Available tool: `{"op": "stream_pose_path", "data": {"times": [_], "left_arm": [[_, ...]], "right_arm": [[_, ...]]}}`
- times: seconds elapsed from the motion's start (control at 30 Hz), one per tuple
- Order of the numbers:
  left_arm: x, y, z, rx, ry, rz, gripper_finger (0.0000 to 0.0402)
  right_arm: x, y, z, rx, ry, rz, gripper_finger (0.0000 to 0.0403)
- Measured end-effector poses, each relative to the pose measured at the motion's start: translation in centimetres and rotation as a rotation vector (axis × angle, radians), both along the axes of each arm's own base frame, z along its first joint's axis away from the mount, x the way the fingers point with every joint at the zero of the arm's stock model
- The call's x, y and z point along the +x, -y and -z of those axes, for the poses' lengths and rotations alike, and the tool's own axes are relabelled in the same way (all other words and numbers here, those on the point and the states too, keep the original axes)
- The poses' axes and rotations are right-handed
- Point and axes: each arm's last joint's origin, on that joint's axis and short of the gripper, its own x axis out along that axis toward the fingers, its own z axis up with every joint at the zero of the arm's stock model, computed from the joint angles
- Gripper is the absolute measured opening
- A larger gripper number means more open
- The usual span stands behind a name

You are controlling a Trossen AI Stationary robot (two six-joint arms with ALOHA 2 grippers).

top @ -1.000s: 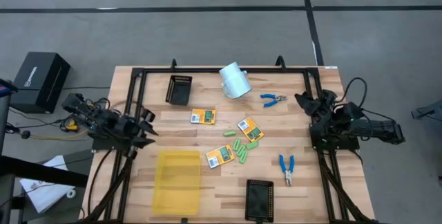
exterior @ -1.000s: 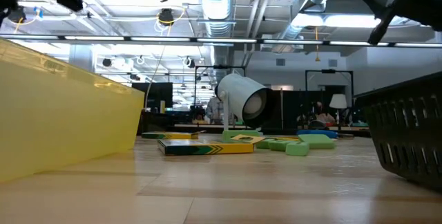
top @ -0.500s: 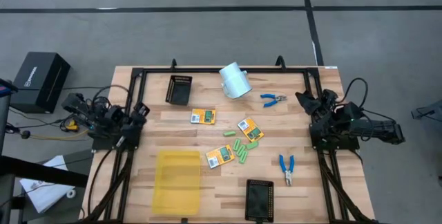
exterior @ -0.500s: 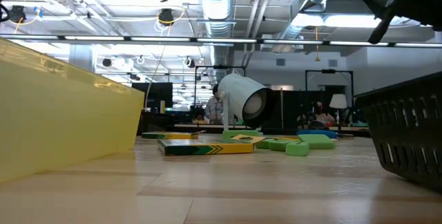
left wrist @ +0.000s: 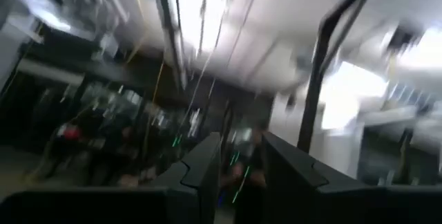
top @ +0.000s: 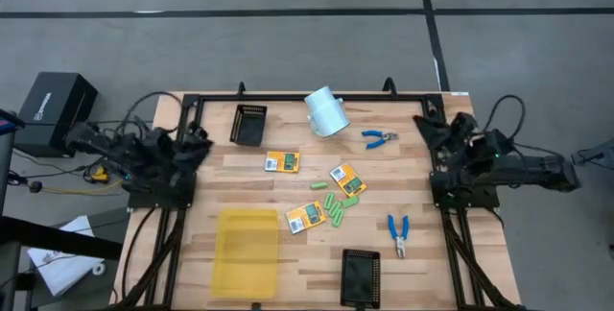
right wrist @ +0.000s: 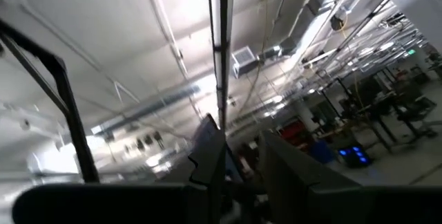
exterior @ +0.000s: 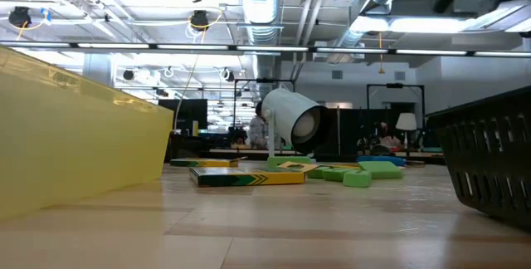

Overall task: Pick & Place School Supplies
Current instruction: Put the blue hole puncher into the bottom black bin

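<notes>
Supplies unsorted: boxes [top: 282, 161], green pieces [top: 336, 207], pliers [top: 398, 232] all loose mid-table; trays empty (apparently). Left gripper [left wrist: 240, 160] and right gripper [right wrist: 238, 156] raised at table edges, jaws slightly spread, holding nothing.

Table [top: 403, 263]: light wood slats, black frame rails along edges

Yellow tray [top: 247, 251]: translucent, near front-left of table; fills the left of the low view [exterior: 75, 136]

Mesh tray A [top: 248, 124]: black, far-left part of table, just inside the frame rail

Mesh tray B [top: 361, 277]: black, at front edge, right of the yellow tray, well apart from it; its wall shows at right in the low view [exterior: 489, 161]

White cup [top: 325, 111]: lying on its side near the far edge, centre; in the low view [exterior: 290, 124] its open mouth faces right

Black box [top: 56, 111]: on the floor, left of table, cables beside it

Papers [top: 59, 258]: white, on the floor by the front-left corner
</notes>
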Motion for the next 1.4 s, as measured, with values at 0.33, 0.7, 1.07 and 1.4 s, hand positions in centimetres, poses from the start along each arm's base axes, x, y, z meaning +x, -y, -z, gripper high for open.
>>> {"op": "stream_pose_path", "data": {"times": [0.33, 0.7, 1.07, 1.4], "left_arm": [[9.0, -1.2, -4.4, -0.016, -0.523, 0.162, 0.01], [12.8, -5.5, -1.8, -0.015, -0.868, 0.157, 0.01], [13.9, -8.3, 1.9, 0.064, -1.125, 0.076, 0.01], [13.4, -11.8, 2.3, 0.076, -1.153, -0.06, 0.01]], "right_arm": [[3.9, 0.3, -7.7, -0.218, -0.098, 0.136, 0.0082], [5.6, 1.0, -8.3, -0.082, -0.699, 0.098, 0.0082], [5.1, 4.2, -5.1, 0.058, -1.381, 0.236, 0.0082], [7.1, 8.1, -1.3, 0.086, -1.713, 0.133, 0.0082]]}}
